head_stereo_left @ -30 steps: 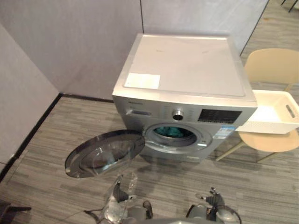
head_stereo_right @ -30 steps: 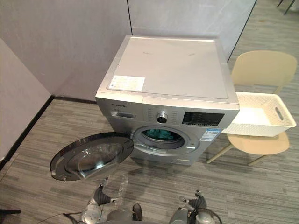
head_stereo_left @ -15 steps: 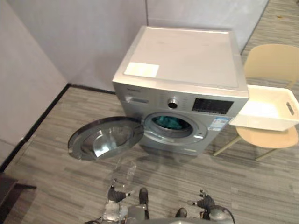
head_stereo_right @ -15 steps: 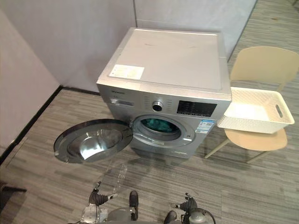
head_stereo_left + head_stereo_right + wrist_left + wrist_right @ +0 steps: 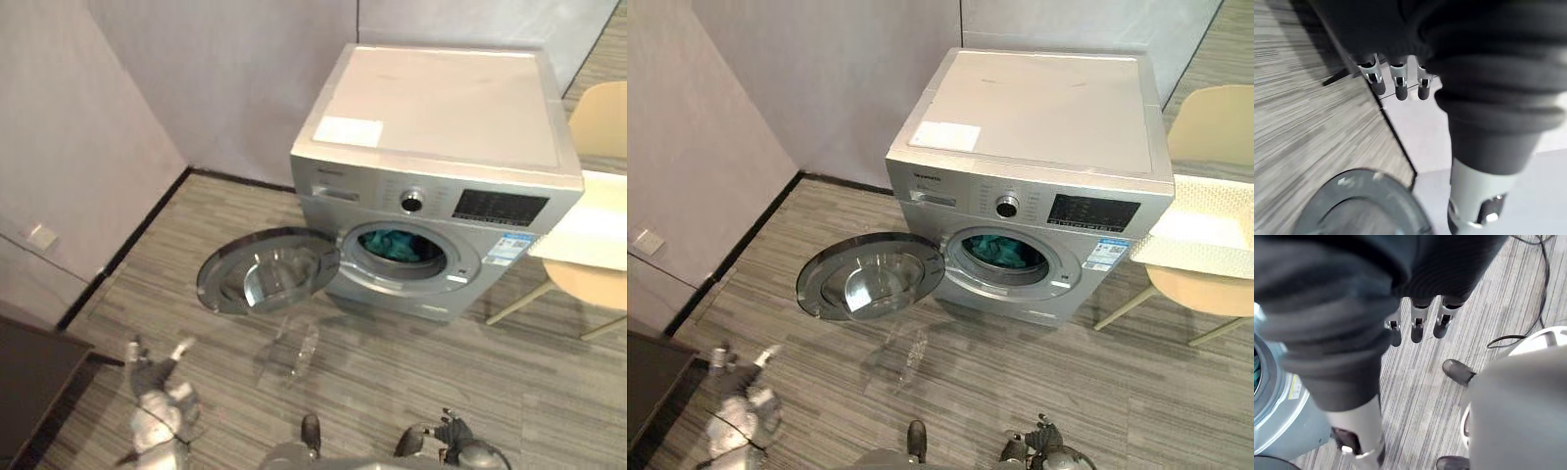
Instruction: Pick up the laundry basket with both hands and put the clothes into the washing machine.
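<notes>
The silver washing machine (image 5: 441,137) stands against the grey wall with its round door (image 5: 265,272) swung open to the left. Teal clothes (image 5: 397,245) lie inside the drum. The white laundry basket (image 5: 1205,230) rests on a beige chair (image 5: 1215,117) to the machine's right, with nothing showing inside it. My left hand (image 5: 157,392) hangs low at the left over the floor, its fingers (image 5: 1396,81) straight and holding nothing. My right hand (image 5: 460,448) is at the bottom edge, fingers (image 5: 1415,325) straight and empty too. Both hands are well short of the basket.
A dark piece of furniture (image 5: 29,382) stands at the lower left by the wall, which carries a socket (image 5: 41,235). Grey partition walls close in the corner behind the machine. Striped grey floor (image 5: 411,362) lies between me and the machine.
The camera has turned, shifting the machine and chair rightward in the picture. My left hand has swung out from the bottom centre to the lower left.
</notes>
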Motion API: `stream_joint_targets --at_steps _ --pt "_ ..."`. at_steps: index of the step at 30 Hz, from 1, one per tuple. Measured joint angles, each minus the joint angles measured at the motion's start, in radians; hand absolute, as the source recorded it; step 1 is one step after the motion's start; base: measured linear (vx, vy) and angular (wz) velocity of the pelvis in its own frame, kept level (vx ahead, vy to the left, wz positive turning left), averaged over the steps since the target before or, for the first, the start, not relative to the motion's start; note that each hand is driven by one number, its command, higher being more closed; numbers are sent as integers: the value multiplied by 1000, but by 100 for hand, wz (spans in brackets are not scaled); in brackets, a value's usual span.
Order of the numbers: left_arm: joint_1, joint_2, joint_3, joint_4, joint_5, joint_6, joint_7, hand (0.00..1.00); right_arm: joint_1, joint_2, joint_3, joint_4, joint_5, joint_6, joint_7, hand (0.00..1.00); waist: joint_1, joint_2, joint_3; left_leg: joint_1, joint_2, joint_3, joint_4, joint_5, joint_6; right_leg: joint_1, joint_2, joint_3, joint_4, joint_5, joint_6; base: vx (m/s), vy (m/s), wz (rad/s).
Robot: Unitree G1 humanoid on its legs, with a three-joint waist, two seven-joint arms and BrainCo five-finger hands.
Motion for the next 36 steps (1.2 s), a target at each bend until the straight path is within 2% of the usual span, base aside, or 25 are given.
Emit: stream_joint_targets --at_steps 3,5,6,8,9,11,12,14,15,16,19,23,26,29,31,33,36 --pt "-87 100 84 0 15 5 19 0 4 2 44 -12 -3 1 22 0 0 0 1 9 -3 14 -14 5 5 2 -4 9 -14 10 3 28 48 -12" --pt "-168 199 153 28 46 17 43 0 -5 4 101 -53 -4 1 34 0 3 -14 6 -16 2 41 -13 5 5 -32 -2 36 -14 18 -2 -4 17 -32" --pt "-198 224 166 55 52 22 47 0 -6 3 116 -66 -4 1 35 0 4 -19 9 -26 3 44 -11 5 5 -47 -1 40 -13 22 -5 18 12 -27" --pt "-344 337 194 204 78 47 85 0 -22 6 178 -108 -3 1 47 0 2 -48 27 -76 13 56 10 15 7 -98 8 54 -13 35 -18 34 -3 -19" --pt "-388 363 195 240 79 55 94 0 -23 7 196 -121 -2 -1 52 0 1 -63 37 -90 16 56 17 15 7 -110 10 54 -13 37 -20 -15 -23 -11" --pt "-555 461 183 386 79 59 125 0 -40 19 233 -163 2 -4 51 0 3 -139 96 -133 33 62 35 20 0 -150 25 62 -12 45 -32 -51 -34 -13" --pt "-597 492 172 430 79 60 132 0 -45 23 233 -177 5 -5 50 0 2 -160 107 -153 38 63 44 20 0 -170 28 64 -8 47 -34 -75 -37 -18" --pt "-781 593 92 580 76 69 140 0 -52 25 233 -237 22 -18 38 0 2 -238 160 -224 52 74 74 23 -5 -233 38 75 -4 59 -52 -70 -20 -15" --pt "-835 612 64 611 75 73 142 0 -53 24 233 -249 30 -24 31 0 2 -253 176 -241 55 74 87 23 -5 -244 41 75 -5 62 -56 -63 -4 -6" --pt "-933 649 6 657 74 80 143 0 -52 27 234 -277 46 -31 24 0 3 -282 205 -277 63 72 112 23 -5 -266 46 75 -5 69 -65 -50 0 1" --pt "-1175 735 -125 720 75 82 122 0 -49 31 233 -355 83 -49 15 0 2 -322 270 -380 92 49 193 9 -16 -319 68 72 -6 80 -79 -72 -10 4" --pt "-1412 824 -230 748 64 80 118 0 -35 47 234 -429 117 -71 1 0 13 -345 329 -507 160 32 332 -47 -30 -380 123 77 -8 86 -87 -77 -5 -20" --pt "-1529 842 -293 751 65 77 102 0 -12 48 234 -466 138 -75 -2 0 22 -360 355 -582 206 19 398 -72 -43 -421 162 78 -8 87 -87 -25 7 -24" --pt "-1561 842 -326 750 76 76 105 0 14 49 236 -517 159 -81 -10 0 28 -369 360 -654 242 8 444 -86 -52 -468 193 78 -6 87 -87 21 16 -22" --pt "-1567 844 -309 742 73 63 105 0 21 49 242 -547 165 -83 -15 0 31 -373 362 -685 258 7 461 -88 -55 -490 205 78 -6 87 -87 45 15 -16" --pt "-1593 877 -304 740 74 57 95 0 24 57 258 -582 171 -88 -13 0 33 -376 364 -713 281 7 479 -90 -57 -507 223 77 -5 87 -86 68 19 -12" --pt "-1592 881 -225 752 75 60 35 0 28 78 258 -622 179 -88 -8 0 37 -376 364 -717 305 22 489 -95 -61 -510 237 82 -3 80 -77 86 31 -14"
